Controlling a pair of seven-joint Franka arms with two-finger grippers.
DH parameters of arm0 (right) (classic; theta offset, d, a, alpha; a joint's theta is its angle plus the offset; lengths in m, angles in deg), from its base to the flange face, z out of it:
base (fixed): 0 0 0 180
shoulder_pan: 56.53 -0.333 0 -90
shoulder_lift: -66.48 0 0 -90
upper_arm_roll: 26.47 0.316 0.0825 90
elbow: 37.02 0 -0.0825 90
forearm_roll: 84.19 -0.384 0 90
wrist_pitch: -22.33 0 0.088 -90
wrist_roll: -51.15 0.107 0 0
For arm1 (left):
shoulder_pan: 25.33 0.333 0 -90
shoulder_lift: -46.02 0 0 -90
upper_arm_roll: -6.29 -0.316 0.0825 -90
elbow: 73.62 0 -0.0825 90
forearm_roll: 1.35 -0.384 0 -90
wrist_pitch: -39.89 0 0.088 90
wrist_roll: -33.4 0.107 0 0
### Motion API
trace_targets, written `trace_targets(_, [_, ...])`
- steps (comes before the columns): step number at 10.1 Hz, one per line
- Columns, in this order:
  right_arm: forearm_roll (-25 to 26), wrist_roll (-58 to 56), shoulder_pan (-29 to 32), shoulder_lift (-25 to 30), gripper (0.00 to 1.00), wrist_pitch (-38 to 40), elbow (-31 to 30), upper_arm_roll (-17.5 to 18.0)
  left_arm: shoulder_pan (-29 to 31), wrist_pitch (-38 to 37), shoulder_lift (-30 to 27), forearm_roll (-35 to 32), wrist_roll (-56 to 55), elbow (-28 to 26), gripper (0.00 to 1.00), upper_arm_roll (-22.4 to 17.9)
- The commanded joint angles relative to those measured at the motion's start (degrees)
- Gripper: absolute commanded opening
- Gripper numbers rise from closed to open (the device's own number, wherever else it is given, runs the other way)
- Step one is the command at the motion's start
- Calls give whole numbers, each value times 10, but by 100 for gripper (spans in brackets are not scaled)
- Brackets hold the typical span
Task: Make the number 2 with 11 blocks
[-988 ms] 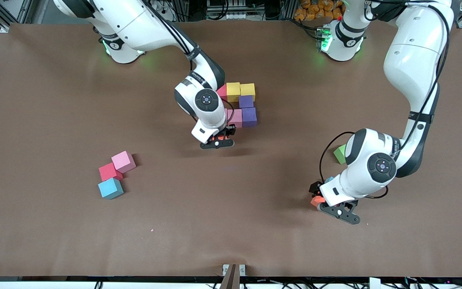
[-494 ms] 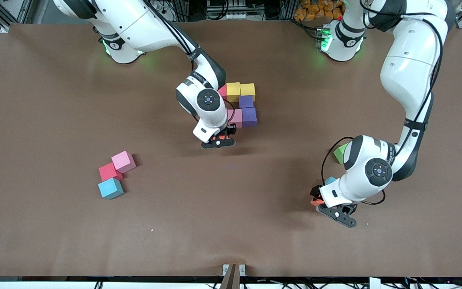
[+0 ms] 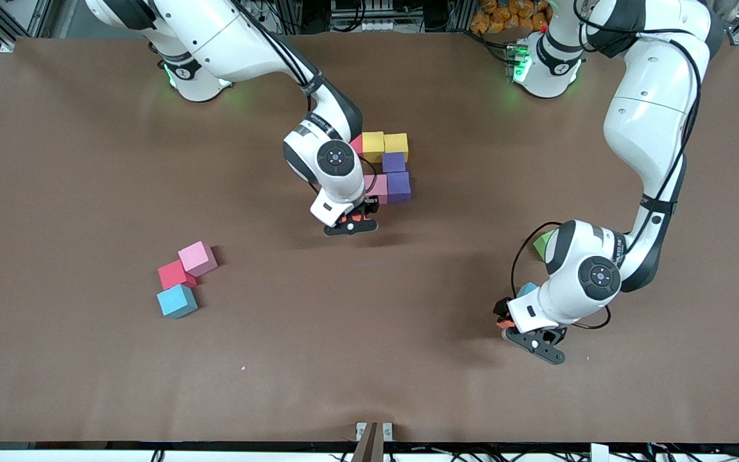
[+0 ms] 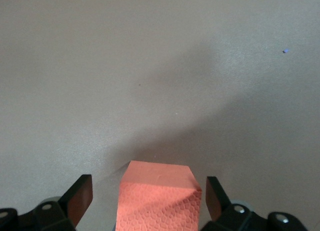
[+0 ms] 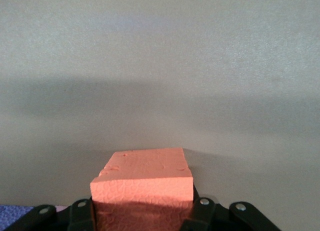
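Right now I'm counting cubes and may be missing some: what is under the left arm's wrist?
An orange cube sits between the open left tool. A light blue cube and green cube peek out; the arm covers most of each, and anything else beneath is hidden.

White jointed arms (image 3: 645, 96), black cables, black screwed claws, green base lights

My front cam sits high, facing both bases, most of the table (image 3: 87, 359) in frame. Each wrist cam looks down close past its own fingers at an orange cube, which front also shows.
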Motion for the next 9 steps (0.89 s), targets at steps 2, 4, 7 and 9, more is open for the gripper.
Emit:
trace_targets(2, [3, 21, -7, 15, 26, 1, -29, 2, -7, -4, 3, 16, 13, 9, 100, -9])
trace_targets(4, [2, 23, -7, 15, 26, 0, -30, 3, -7, -13, 0, 17, 12, 3, 100, -9])
trace_targets(7, [2, 23, -7, 13, 26, -5, -36, 7, -8, -42, -2, 19, 8, 0, 100, -4])
trace_targets(9, [3, 22, -6, 12, 27, -5, -36, 7, -6, -61, -6, 18, 9, -1, 100, -4])
